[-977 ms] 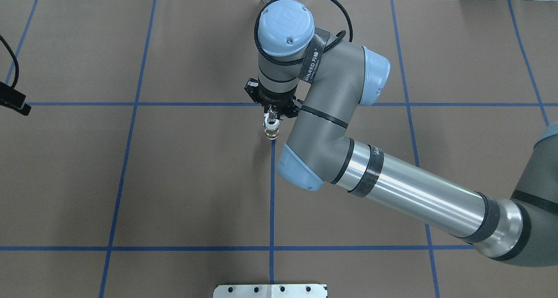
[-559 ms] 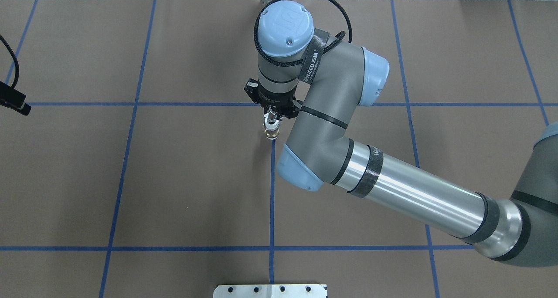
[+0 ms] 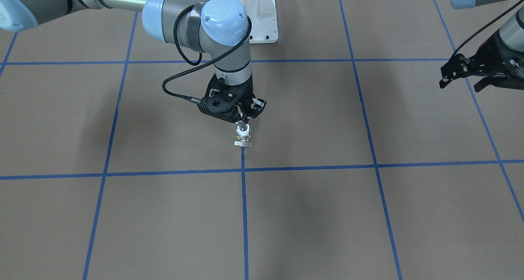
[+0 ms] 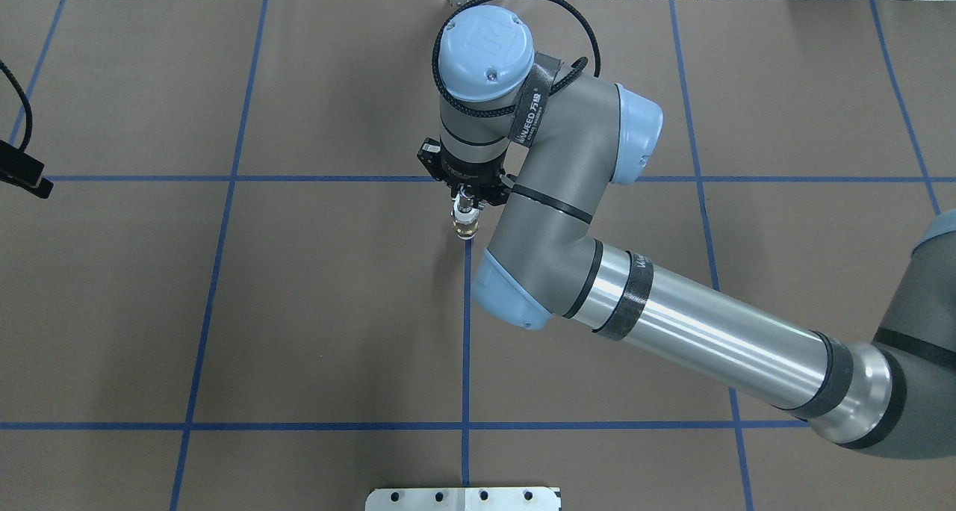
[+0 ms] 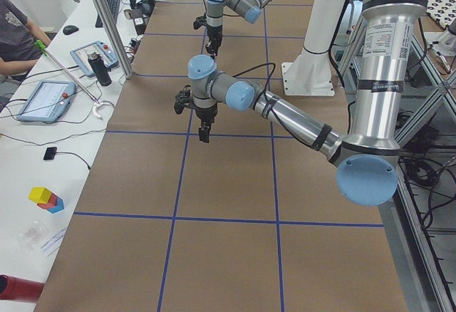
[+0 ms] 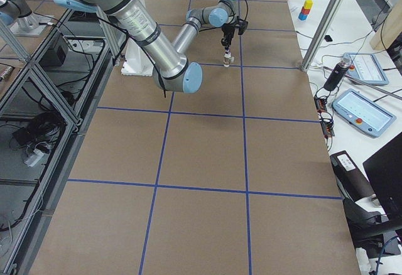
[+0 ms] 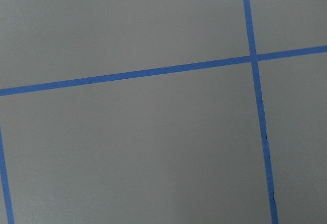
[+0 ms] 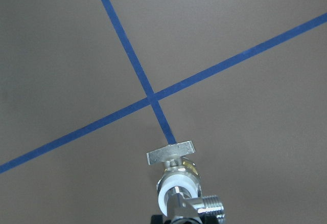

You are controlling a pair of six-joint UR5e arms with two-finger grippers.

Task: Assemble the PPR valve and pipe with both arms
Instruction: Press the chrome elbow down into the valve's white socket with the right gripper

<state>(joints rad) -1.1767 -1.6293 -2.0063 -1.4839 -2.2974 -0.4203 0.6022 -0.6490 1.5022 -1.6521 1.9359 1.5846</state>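
PPR valve [image 3: 242, 134], tiny white-collared brass fitting with flat silvery lever: hangs lever-down mid-table over a blue tape line [image 3: 243, 159] (touching it? cannot tell). Black two-finger right gripper [image 3: 241, 120] narrow, clamped on its top; left gripper [image 3: 459, 85] spread wide, empty, far left.

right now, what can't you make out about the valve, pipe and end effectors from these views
Pipe: not identifiable; the right wrist view's bottom edge cuts off the silver threaded piece beside the PPR valve.
Right end effector fingertips: mostly hidden under the wrist in the overhead view.
Left end effector: cut off by the overhead view's left edge.
Side views: valve too small for detail.
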